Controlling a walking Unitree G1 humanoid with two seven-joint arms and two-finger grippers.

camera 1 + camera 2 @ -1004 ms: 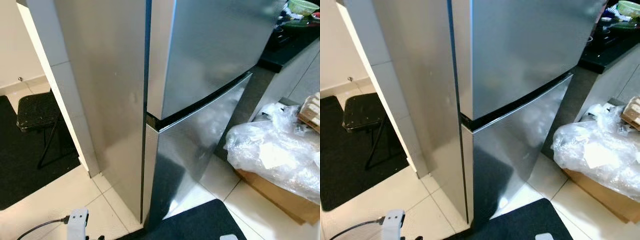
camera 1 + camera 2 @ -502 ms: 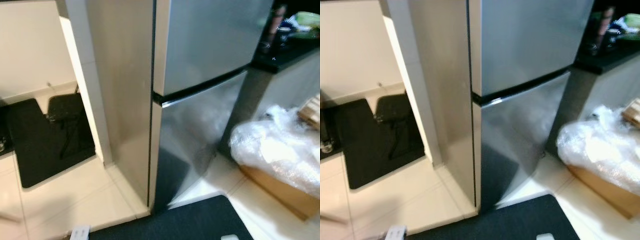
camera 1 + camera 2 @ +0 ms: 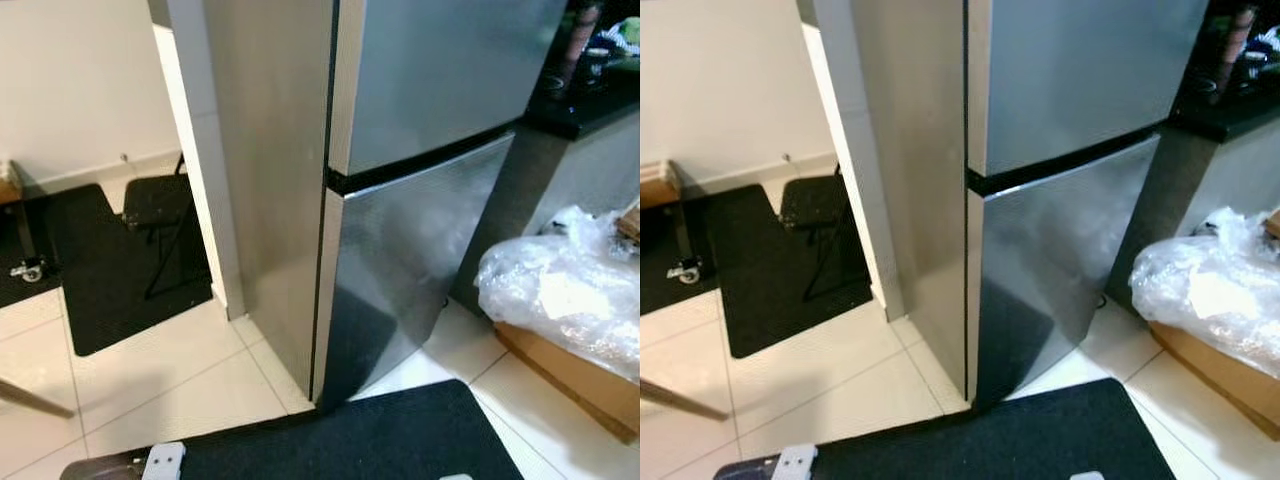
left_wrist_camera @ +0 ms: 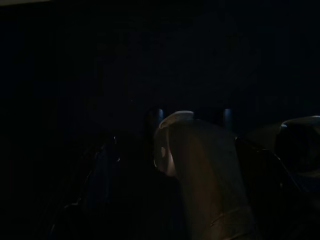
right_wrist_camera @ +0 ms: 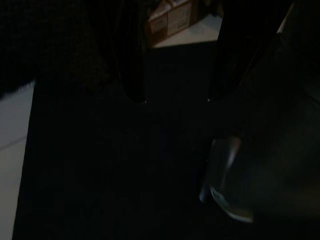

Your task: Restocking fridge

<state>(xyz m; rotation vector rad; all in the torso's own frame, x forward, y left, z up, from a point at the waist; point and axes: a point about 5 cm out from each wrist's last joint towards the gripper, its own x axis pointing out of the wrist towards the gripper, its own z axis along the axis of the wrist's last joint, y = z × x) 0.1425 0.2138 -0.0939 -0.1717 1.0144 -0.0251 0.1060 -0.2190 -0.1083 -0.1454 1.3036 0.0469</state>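
Observation:
A tall stainless-steel fridge stands ahead with its upper door and lower door both closed, a black seam between them. My arms hang low; a pale part of the left arm shows at the bottom edge. In the dark right wrist view my right gripper is open over the black mat, nothing between its fingers. The left wrist view is nearly black, with one pale rounded shape that I cannot identify.
A black floor mat lies in front of the fridge. A crumpled plastic bag on a cardboard box sits to the right, under a black counter. A black folding stool and another dark mat are left of the white pillar.
The whole picture has shifted: the camera moved back and levelled, so more floor at the left and more of the front mat show. The fridge doors stay closed.

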